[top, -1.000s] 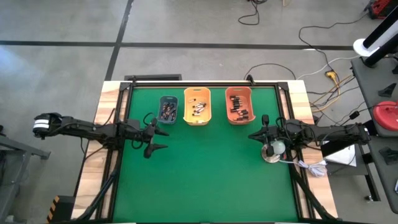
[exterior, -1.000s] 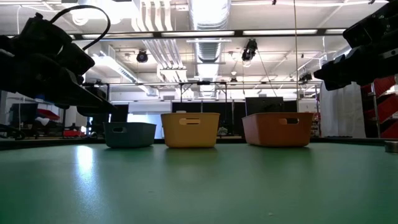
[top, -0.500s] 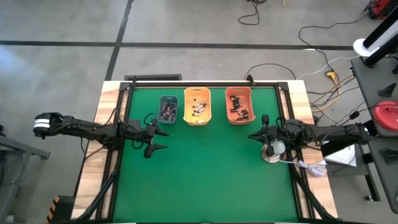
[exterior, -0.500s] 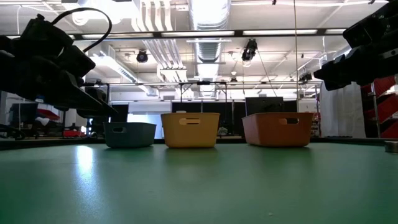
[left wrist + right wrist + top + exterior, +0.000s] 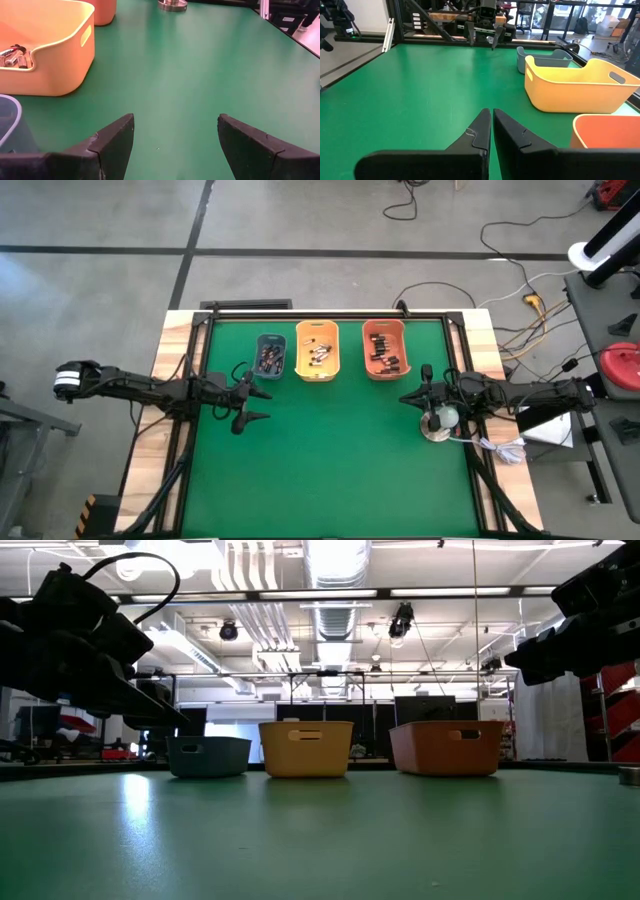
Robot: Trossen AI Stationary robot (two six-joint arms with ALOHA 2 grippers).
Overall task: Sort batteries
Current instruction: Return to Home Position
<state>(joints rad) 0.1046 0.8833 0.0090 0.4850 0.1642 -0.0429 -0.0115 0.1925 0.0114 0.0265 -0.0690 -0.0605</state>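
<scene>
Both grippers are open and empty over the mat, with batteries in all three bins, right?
Not quite. The right gripper is shut, with nothing held, as the right wrist view shows. The left gripper is open and empty, and batteries lie in all three bins.

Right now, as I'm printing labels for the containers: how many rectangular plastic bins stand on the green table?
3, side by side: the grey-blue plastic bin at left, the yellow-orange plastic bin in the middle, the orange plastic bin at right. None looks hidden.
</scene>
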